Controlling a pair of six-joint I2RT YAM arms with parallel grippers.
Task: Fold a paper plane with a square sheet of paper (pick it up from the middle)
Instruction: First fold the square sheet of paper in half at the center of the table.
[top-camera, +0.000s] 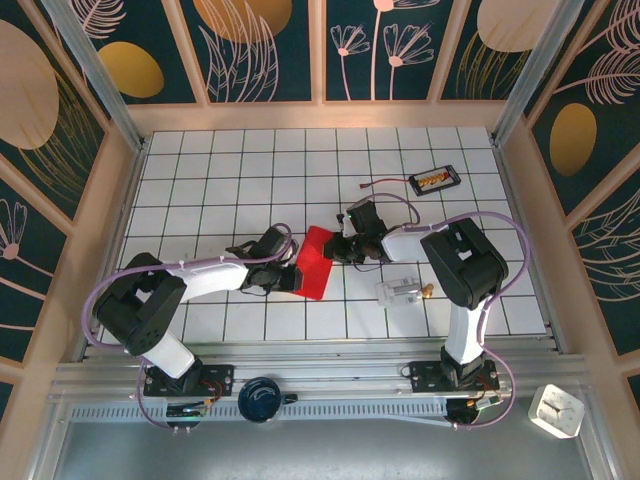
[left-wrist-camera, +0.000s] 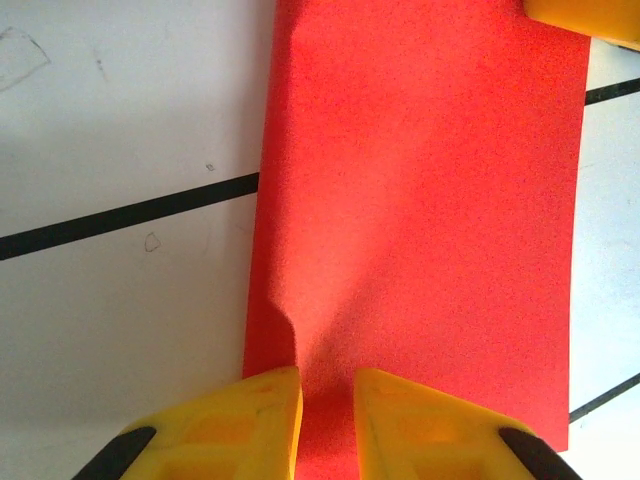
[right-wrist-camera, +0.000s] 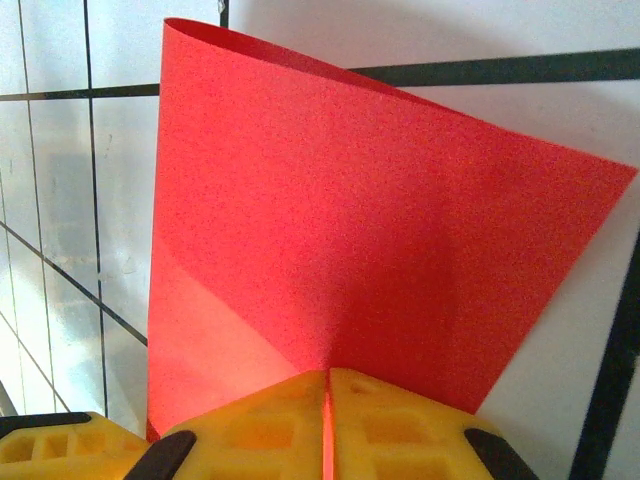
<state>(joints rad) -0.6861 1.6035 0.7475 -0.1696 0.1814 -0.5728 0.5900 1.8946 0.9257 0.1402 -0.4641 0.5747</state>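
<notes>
Sheet, red, one: the square sheet of paper (top-camera: 315, 262), folded over into an oblong, lies between the two hands at mid-desk. It is bowed up on the side toward the left hand.

Right hand (top-camera: 340, 248): closed tight on the sheet's edge. In its wrist view (right-wrist-camera: 327, 375) only a thin red line shows between the yellow fingers. The paper fans up and away from the tips in a broad curve.

Left hand (top-camera: 290, 268): set narrow but apart in its wrist view (left-wrist-camera: 328, 385). Red paper shows in the gap, with a small pucker just beside one fingertip. Whether the hand nips that pucker or merely stands over the sheet cannot be told.

Risks, as judged:
- A stray crease is likely if the left hand closes on the pucker, which would throw off the centre fold.
- The sheet could tear or slip out of the right hand if the two hands pull apart, because the hold is on the very edge.
- The edges could end up skewed if the bowed side is pressed flat without the edges being squared.

Surface: the desk (top-camera: 220, 170) is white tile with black grid lines and faint scuffs under the left hand. A small black tray (top-camera: 434, 180) with a cable lies beyond the right hand. A small clear plastic piece (top-camera: 402, 291) lies beside the right arm. Both are well apart from the sheet.

Room: wall panels (top-camera: 260, 50) in dark teal with gold and pale leaf motifs are set in light wooden frames. A metal rail (top-camera: 330, 375) at the near edge carries the arm bases.
</notes>
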